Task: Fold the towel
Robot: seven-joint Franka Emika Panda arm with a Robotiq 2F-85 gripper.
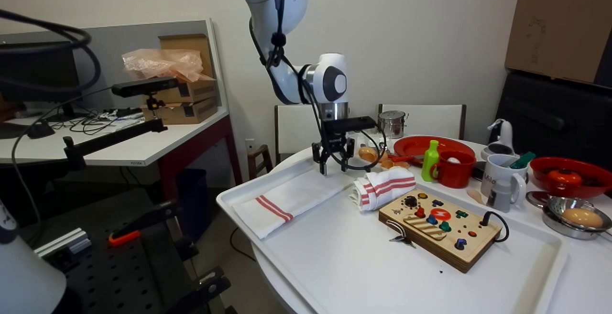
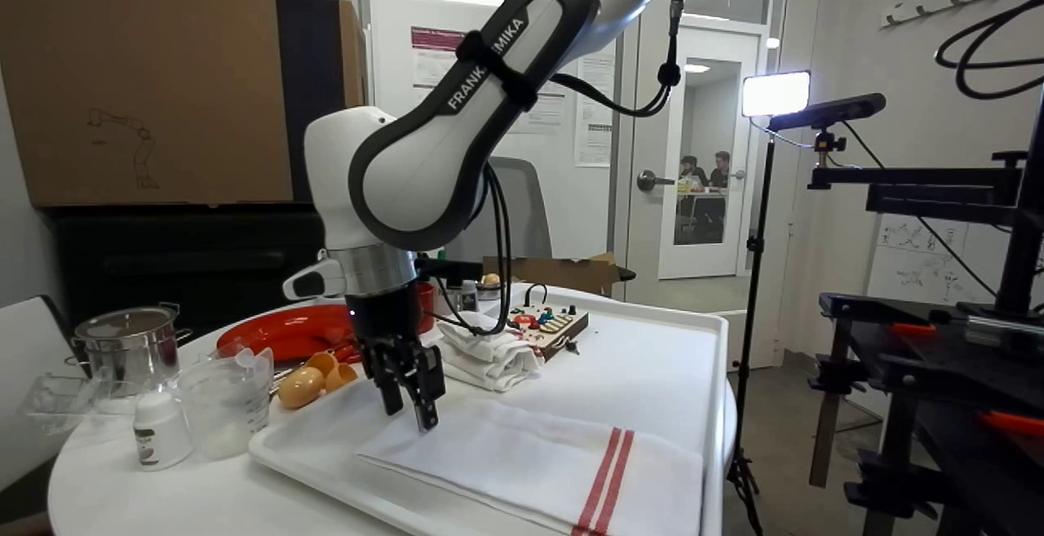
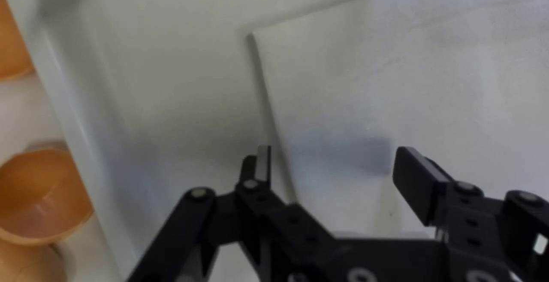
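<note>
Across the round white counter (image 1: pixel 588 268), in an exterior view, I see a shallow white tray (image 1: pixel 363 266) with the towel (image 1: pixel 299 194) laid flat at one end, a long strip of thin white fabric crossed by two red bands. Just beside its far part sits a bunched cloth (image 1: pixel 385 187), lumpy and likewise striped, between it and a wooden board (image 1: pixel 454 232) studded with coloured knobs. Above the towel's far end hangs the end effector (image 1: pixel 333 169), pointing down. Beyond the tray crowd a glossy red plate (image 1: pixel 410 146), a slim green bottle (image 1: pixel 431 163) and a red mug (image 1: pixel 456 171).

In an exterior view, the arm (image 2: pixel 416 201) stands in front of part of that plate; near it are a shiny steel pot (image 2: pixel 130 356), a see-through plastic measuring cup (image 2: pixel 220 414) and a squat white bottle (image 2: pixel 161 436), with smooth egg-like brown pieces (image 2: pixel 300 389) close to the tray.

From the wrist view, the end effector's fingers (image 3: pixel 418 179) stand well parted, one over the tray, the other over the towel, whose straight edge runs between them. Whether the tips touch the fabric, I cannot tell. A hollow orange-brown shell (image 3: pixel 43 200) lies outside the tray.
</note>
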